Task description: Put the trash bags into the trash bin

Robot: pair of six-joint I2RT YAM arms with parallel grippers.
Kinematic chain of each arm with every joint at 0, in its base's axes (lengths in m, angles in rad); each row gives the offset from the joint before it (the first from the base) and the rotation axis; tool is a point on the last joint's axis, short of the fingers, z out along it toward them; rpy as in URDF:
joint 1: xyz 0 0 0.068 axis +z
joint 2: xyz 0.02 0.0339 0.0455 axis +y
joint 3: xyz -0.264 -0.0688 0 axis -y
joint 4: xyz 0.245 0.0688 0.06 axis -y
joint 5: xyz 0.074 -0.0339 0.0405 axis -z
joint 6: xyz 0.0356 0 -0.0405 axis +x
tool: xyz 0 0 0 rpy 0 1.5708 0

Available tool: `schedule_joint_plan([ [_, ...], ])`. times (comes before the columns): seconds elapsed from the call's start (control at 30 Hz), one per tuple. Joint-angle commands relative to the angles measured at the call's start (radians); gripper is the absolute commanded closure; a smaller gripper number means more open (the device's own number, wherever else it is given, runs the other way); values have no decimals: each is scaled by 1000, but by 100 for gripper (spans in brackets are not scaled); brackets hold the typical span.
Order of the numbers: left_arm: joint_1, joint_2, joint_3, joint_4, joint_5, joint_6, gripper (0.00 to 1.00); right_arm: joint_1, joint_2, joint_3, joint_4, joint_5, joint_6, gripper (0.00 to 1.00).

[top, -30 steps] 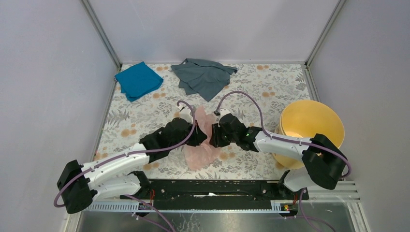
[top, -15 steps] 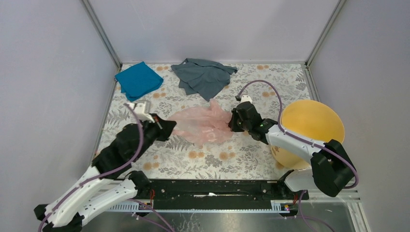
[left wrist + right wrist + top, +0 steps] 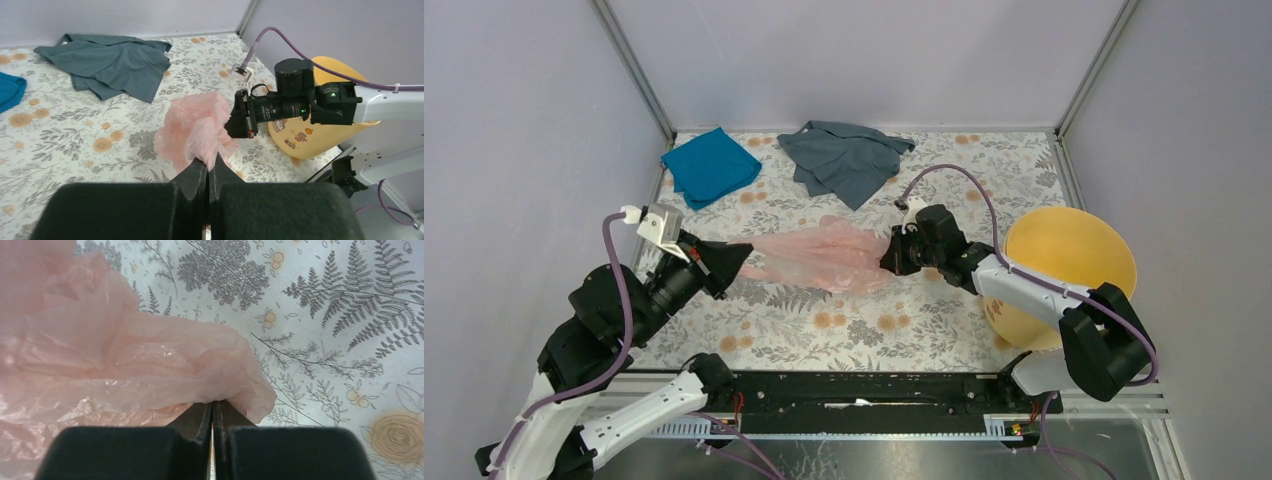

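Note:
The pale pink trash bag (image 3: 824,255) hangs stretched between my two grippers above the middle of the floral table. My left gripper (image 3: 742,252) is shut on the bag's left end; in the left wrist view the film (image 3: 197,131) bunches out from the closed tips (image 3: 207,162). My right gripper (image 3: 890,252) is shut on the bag's right end; in the right wrist view the wrinkled film (image 3: 125,365) spreads from the closed tips (image 3: 212,404). The yellow-orange trash bin (image 3: 1069,275) stands at the right, behind the right arm; it also shows in the left wrist view (image 3: 320,135).
A teal cloth (image 3: 710,166) lies at the back left and a grey cloth (image 3: 844,158) at the back middle of the table. Grey walls enclose the table on three sides. A black rail (image 3: 864,390) runs along the near edge.
My left gripper has pulled further left and up, my right gripper has shifted slightly right and back. The bag, crumpled between close grippers a second ago, is now drawn out long and narrow.

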Motion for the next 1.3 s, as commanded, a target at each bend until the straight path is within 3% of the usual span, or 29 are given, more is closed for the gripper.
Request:
schedule_joint_plan([
  [0.0, 2, 23, 92, -61, -101, 70, 100, -5, -12, 50, -102, 88, -139, 99],
  [0.13, 2, 47, 120, -93, -200, 62, 100, -5, 25, 70, -99, 89, -119, 85],
  [0.27, 2, 168, 108, -77, -86, 50, 100, 6, 62, 118, -23, -69, -50, 81],
  [0.33, 2, 261, 119, -61, -18, 38, 100, 9, 63, 165, -55, -52, -21, 68],
  [0.43, 0, 370, 124, -3, -33, 6, 100, 9, 48, 247, -221, 49, -35, 54],
  [0.5, -25, 424, 129, 27, -110, -15, 100, 9, 33, 284, -324, 106, -74, 42],
  [0.6, -100, 468, 168, 31, -349, -19, 100, 8, -11, 294, -445, 206, -106, 28],
  [0.8, -107, 564, 454, -97, -651, 184, 100, 8, -139, 195, -431, 174, -101, 20],
  [0.9, -107, 626, 588, -207, -720, 254, 100, 9, -161, 169, -412, 182, -90, 20],
  [1.0, -106, 652, 612, -228, -673, 264, 100, 8, -161, 157, -384, 166, -80, 20],
  [1.1, -107, 692, 559, -210, -516, 177, 100, 9, -164, 146, -371, 159, -75, 20],
  [1.2, -140, 755, 456, -114, -344, 91, 100, 8, -191, 125, -378, 197, -79, 20],
  [1.27, -205, 826, 402, -43, -315, 50, 100, 9, -218, 111, -391, 243, -86, 20],
])
